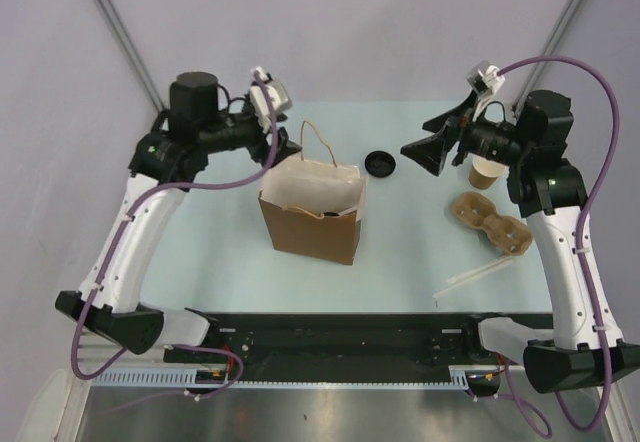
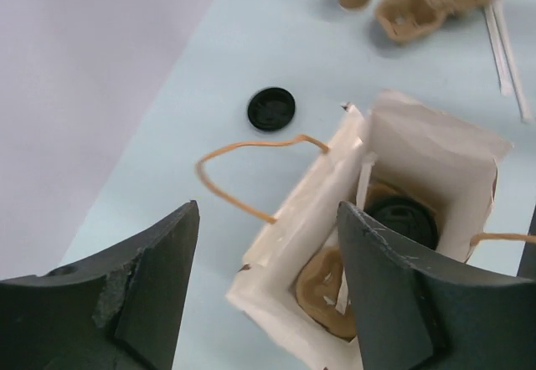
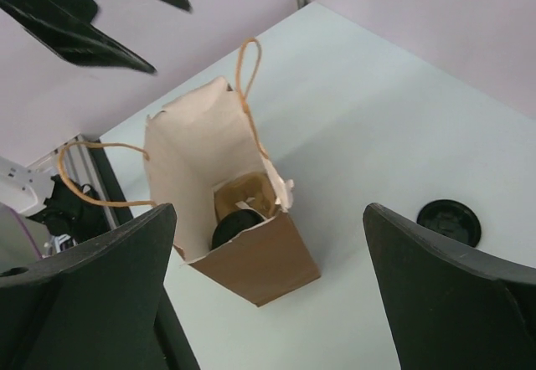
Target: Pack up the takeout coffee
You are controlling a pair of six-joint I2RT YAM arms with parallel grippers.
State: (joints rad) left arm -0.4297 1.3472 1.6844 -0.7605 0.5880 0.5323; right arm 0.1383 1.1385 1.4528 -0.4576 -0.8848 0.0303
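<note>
We saw the bag (image 1: 310, 227) open upward mid-frame, its floor filled; clear table (image 1: 220, 262) lay left of it, while a cup (image 1: 486, 173), tray (image 1: 490, 223) and straws (image 1: 475, 275) crowded the right.

Pale blue table (image 1: 230, 272). Near the middle, an open brown paper bag (image 1: 312, 224), standing upright. Just beyond its far right corner, a loose black lid (image 1: 380, 163). Far right, an uncovered paper cup (image 1: 486, 173), close beside a cardboard cup tray (image 1: 491, 223). Nearer the front, possibly two wrapped straws (image 1: 472, 277).
</note>
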